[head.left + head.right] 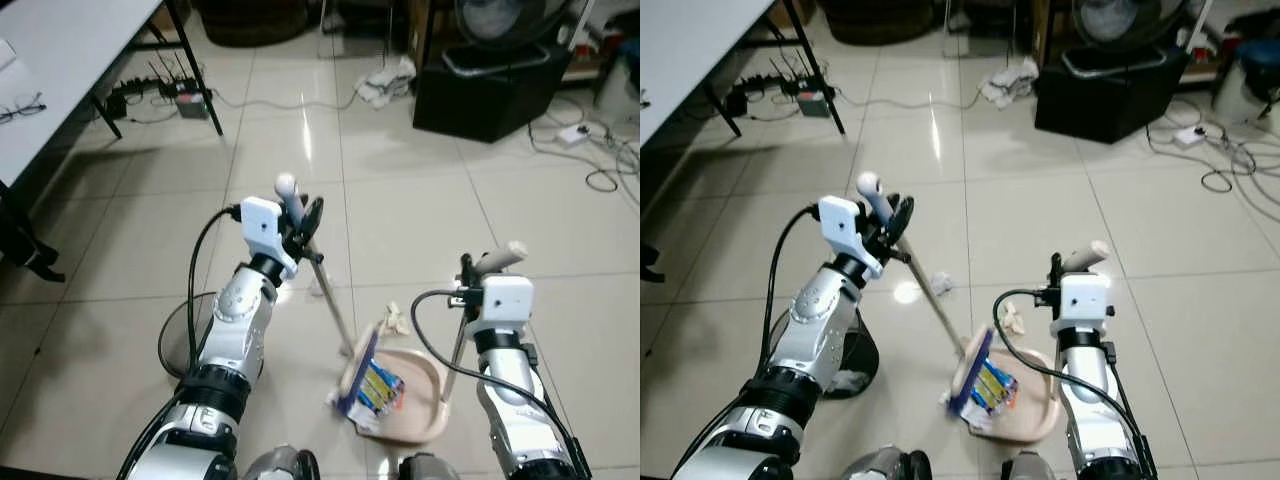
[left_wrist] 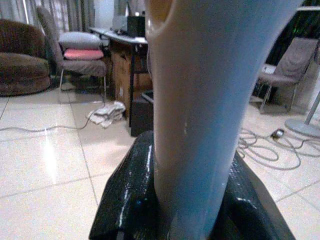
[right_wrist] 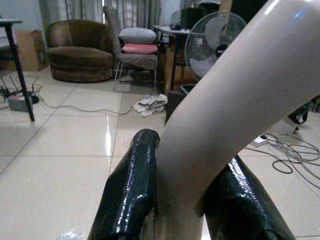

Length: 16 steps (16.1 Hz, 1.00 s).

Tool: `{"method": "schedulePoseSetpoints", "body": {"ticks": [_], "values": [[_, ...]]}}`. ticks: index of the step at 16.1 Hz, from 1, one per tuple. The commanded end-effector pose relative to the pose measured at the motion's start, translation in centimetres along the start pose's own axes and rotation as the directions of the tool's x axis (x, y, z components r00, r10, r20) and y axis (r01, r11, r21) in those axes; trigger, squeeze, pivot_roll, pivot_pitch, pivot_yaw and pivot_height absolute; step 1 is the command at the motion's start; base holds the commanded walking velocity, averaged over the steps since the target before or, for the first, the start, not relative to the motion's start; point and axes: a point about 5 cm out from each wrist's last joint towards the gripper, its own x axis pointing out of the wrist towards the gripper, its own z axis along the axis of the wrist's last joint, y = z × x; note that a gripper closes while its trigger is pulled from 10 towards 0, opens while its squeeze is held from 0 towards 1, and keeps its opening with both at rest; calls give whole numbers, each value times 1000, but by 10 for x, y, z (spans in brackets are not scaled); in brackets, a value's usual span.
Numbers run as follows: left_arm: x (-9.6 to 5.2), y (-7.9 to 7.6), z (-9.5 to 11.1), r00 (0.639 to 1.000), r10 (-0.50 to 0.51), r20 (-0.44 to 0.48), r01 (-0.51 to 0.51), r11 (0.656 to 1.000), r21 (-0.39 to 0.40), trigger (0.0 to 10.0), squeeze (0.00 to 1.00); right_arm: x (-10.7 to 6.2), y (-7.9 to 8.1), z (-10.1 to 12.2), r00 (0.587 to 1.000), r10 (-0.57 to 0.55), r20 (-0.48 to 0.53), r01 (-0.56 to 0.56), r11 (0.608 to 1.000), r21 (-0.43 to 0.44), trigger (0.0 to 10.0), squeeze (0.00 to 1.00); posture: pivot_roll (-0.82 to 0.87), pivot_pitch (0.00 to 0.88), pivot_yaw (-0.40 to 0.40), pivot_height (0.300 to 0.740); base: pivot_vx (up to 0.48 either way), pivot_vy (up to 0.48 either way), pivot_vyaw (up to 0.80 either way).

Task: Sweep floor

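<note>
Beige dustpan (image 1: 418, 395) holds blue broom head (image 1: 362, 376), both grippers clamped on handles

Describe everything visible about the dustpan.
The dustpan is a beige, plastic-looking scoop lying on the tiled floor between the robot's arms. Its long pale handle rises upright to the right hand, whose black fingers are shut around its curved top. Coloured wrappers lie in the pan, beside the blue-edged broom head at its mouth, with a crumpled scrap on the floor just beyond it.
</note>
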Motion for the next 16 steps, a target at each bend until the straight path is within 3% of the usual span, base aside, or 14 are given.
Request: {"method": "schedulePoseSetpoints", "body": {"ticks": [1, 5, 7, 11, 16], "values": [[-4, 3, -5, 1000, 2, -29, -1, 999, 43, 10000, 0, 0, -1, 4, 1000, -17, 20, 16, 1000, 23, 10000, 0, -78, 11, 124, 740, 0, 0, 0], [-11, -5, -22, 995, -13, -101, 19, 998, 60, 10000, 0, 2, -2, 6, 999, -29, 17, 29, 998, 49, 10000, 0, -82, 13, 126, 740, 0, 0, 0], [-8, -16, -23, 995, -39, -92, 43, 998, 41, 10000, 0, 4, -2, 9, 999, -30, 27, 29, 998, 55, 10000, 0, -85, 18, 125, 740, 0, 0, 0], [1, -36, -10, 995, -100, -4, 99, 995, -9, 10000, 0, 7, -3, 11, 999, -35, 34, 33, 998, 62, 10000, 0, -85, 23, 126, 740, 0, 0, 0], [-2, -40, 8, 981, -190, 48, 187, 981, 53, 10000, 0, 11, -3, 12, 999, -32, 31, 30, 998, 60, 10000, 0, -78, 24, 124, 740, 0, 0, 0]]}}
